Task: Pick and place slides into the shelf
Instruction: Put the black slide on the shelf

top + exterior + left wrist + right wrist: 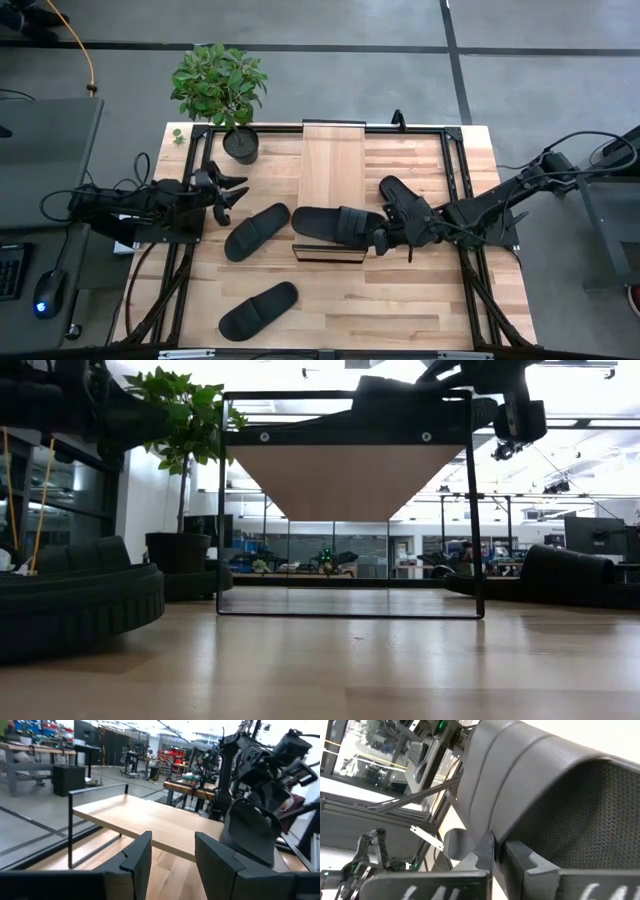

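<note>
One sandal (335, 222) is pinched by its strap in the right gripper (383, 238), above the near end of the shelf (333, 165). The left gripper (232, 193), jaws parted and empty, waits well apart. A slip is judged possible, the thin strap pinch letting the sole swing against the frame.

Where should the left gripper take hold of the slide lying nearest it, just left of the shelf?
Probably at the strap. That slide lies flat and diagonal beside the shelf, its strap arching above the sole, so a finger could slip under it. The left gripper, part open and pointing sideways a little short of the slide's upper end, would have to tip downward and come lower. The right gripper is shut on another slide.
</note>
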